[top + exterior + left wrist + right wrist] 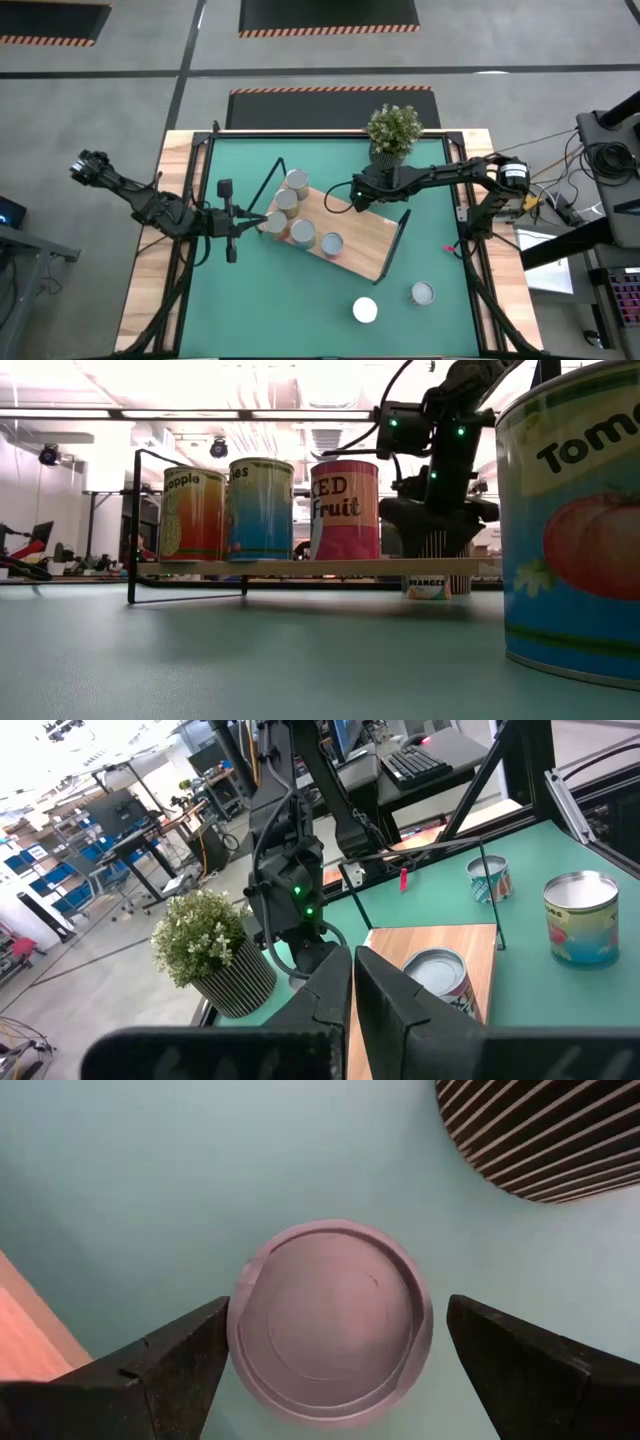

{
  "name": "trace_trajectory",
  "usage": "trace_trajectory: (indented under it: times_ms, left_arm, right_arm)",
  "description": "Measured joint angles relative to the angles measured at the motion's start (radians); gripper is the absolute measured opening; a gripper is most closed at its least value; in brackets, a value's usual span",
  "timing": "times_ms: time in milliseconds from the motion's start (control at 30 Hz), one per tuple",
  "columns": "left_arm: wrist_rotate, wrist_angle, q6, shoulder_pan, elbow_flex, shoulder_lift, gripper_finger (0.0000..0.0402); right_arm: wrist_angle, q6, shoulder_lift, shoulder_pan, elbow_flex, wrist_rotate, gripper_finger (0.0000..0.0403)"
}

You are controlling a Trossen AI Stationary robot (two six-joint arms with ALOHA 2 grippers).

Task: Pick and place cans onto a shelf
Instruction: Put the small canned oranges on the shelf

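The right tool (330, 1350) hangs with its dark fingers spread wide, one on each side of a can (330, 1320) that stands on the green surface (300, 310); neither finger touches it. This can has a round silvery lid with a raised rim and sits just off the shelf's (365, 240) 12 o'clock edge, beside the ribbed, striped pot of the plant (394, 130).

The shelf is a flat light-wood board with black wire loops at both short ends, lying aslant near the mat's centre. Three cans (301, 234) with printed paper labels stand in a row along its 9 o'clock end, with two more beside them toward the middle.

Two more cans rest on the mat at about 5 o'clock from the shelf: one white-topped (365, 310), one silvery (423, 293).

The left tool (232, 222) waits at the shelf's 9 o'clock end, fingers pressed together, holding nothing.
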Motion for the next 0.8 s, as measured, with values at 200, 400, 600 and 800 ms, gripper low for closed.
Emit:
trace_trajectory:
  times_ms: [200,400,600,800]
  left_arm:
    - [0.000,0.000,0.000,0.000,0.000,0.000,0.0000]
    - [0.000,0.000,0.000,0.000,0.000,0.000,0.0000]
    - [0.000,0.000,0.000,0.000,0.000,0.000,0.0000]
    - [0.000,0.000,0.000,0.000,0.000,0.000,0.0000]
  right_arm:
    - [0.057,0.001,0.000,0.000,-0.027,-0.004,0.0347]
    - [0.072,0.011,0.000,0.000,-0.043,-0.008,0.0308]
    - [0.071,0.008,-0.001,0.000,-0.036,-0.022,0.0287]
    - [0.060,-0.030,-0.001,0.000,0.008,-0.030,0.0293]
